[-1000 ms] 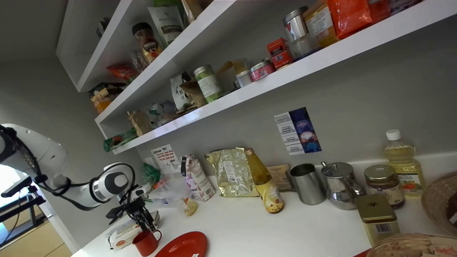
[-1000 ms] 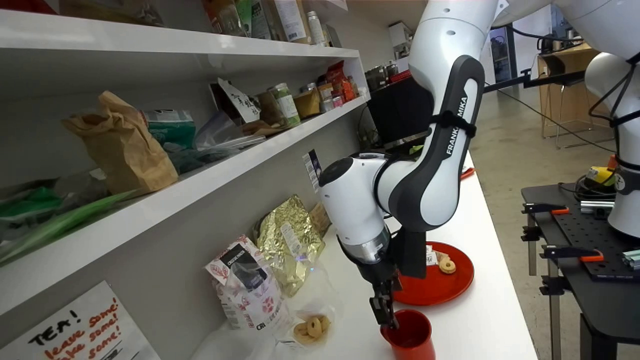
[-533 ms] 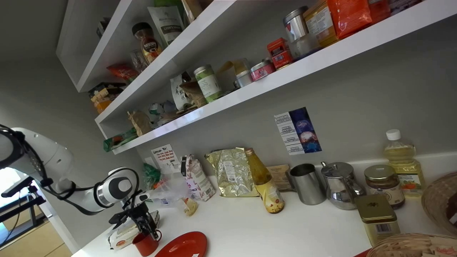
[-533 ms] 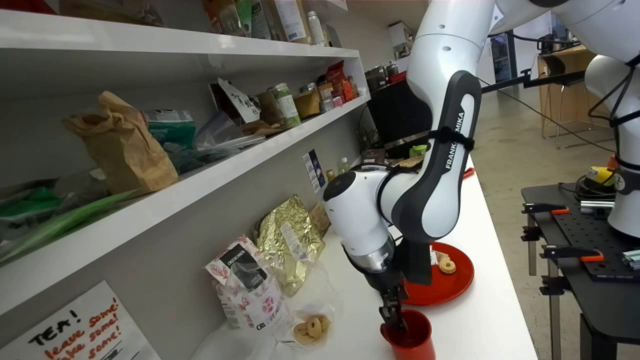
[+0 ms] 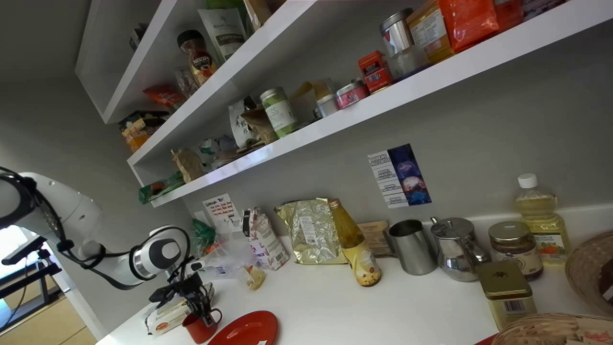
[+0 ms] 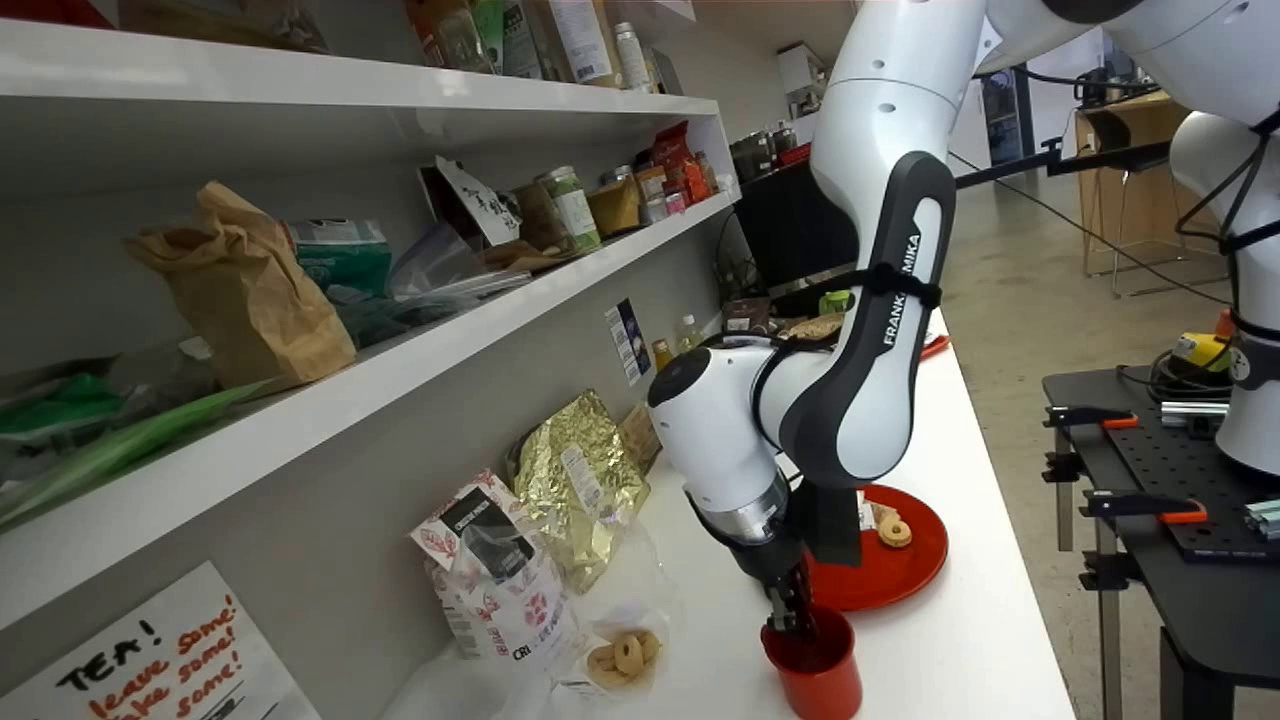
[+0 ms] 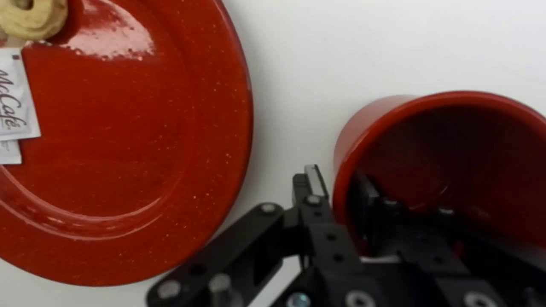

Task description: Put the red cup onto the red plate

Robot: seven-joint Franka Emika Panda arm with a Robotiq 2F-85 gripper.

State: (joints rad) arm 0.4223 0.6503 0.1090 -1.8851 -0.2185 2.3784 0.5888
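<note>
The red cup stands on the white counter, also seen in another exterior view as the small red cup beside the plate. Looking down from the wrist, I see into the cup at the right. My gripper straddles its near-left wall: one finger reaches inside, close to the wall, while the other is outside. The fingers stand a short way apart, a narrow gap showing between outer finger and wall. Their lower contact is hidden. Left of the cup lies the glossy red plate, apart from it, bearing a ring biscuit and white sachets.
A white-and-red packet lies behind the cup. Bagged ring biscuits, a flour bag and a gold foil bag line the wall side. A long shelf overhangs the counter.
The gripper came down with one finger into the cup, then its fingers drew together round the wall. In the last half second the cup has shifted slightly toward the plate.
</note>
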